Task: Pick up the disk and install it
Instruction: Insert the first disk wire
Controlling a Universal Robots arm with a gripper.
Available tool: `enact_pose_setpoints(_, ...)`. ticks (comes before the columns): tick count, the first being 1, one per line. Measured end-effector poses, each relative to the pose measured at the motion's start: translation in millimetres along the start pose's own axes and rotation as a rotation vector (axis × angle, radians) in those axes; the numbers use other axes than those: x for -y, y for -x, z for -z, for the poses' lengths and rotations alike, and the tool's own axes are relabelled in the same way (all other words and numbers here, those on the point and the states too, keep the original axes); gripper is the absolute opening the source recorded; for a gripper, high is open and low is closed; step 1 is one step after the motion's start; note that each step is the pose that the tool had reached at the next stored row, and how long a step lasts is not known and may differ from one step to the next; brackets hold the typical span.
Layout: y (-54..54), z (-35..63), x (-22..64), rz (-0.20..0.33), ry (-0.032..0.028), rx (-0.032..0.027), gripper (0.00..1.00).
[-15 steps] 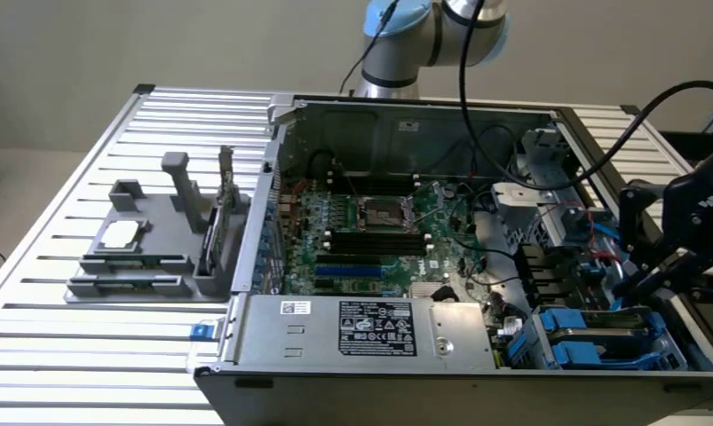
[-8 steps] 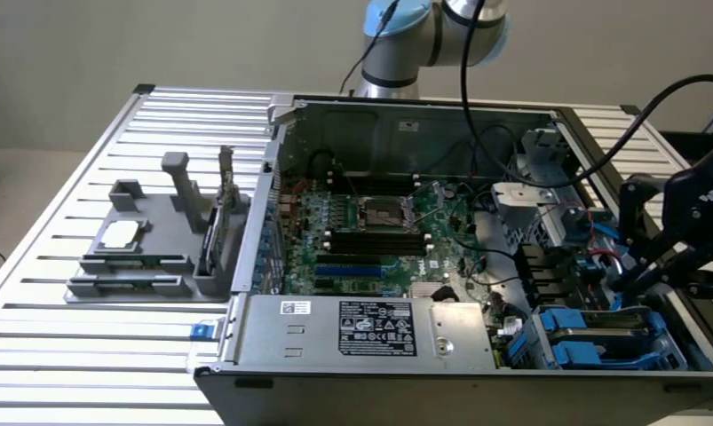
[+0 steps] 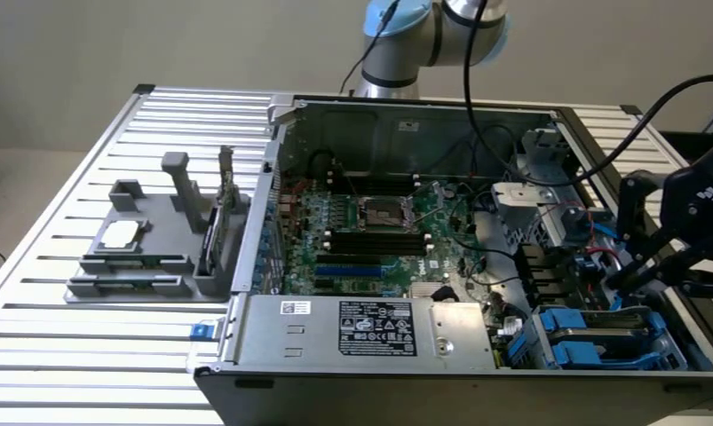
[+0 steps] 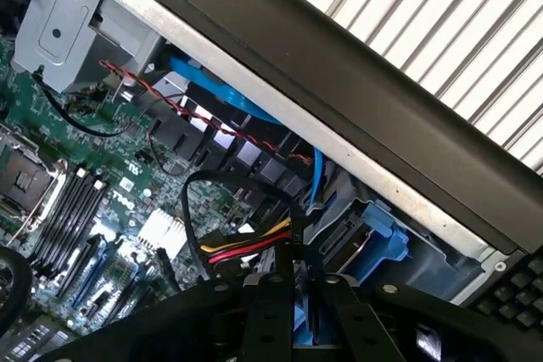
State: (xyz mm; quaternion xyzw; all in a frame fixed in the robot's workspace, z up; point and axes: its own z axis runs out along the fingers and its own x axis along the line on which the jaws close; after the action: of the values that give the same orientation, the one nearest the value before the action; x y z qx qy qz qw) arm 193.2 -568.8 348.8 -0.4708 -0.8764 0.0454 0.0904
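Black fingers (image 4: 270, 320) of the gripper (image 4: 301, 287) pinch a thin cable or its connector; the arm (image 3: 433, 31) reaches down into the computer case (image 3: 451, 399).

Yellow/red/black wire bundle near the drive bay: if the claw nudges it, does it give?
Wire bundle probably floppy: it curves loosely above the motherboard, so a nudge should bend it aside. Likely springs back somewhat, since its strands run bunched together. Light, but might snag the claw close beside it.
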Motion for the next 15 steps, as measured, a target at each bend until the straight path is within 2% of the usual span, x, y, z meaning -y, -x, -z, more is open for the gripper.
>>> enact_pose_setpoints(4, 0.0, 0.0, 0.0, -0.054, 0.0029, -0.0113, 0.16)
enact_pose_setpoints(12, 0.2, -1.2, -0.2, -0.193, 0.0191, -0.0351, 0.16)
enact_pose_setpoints(15, 0.1, -1.3, -0.3, -0.232, 0.0236, -0.0414, 0.16)
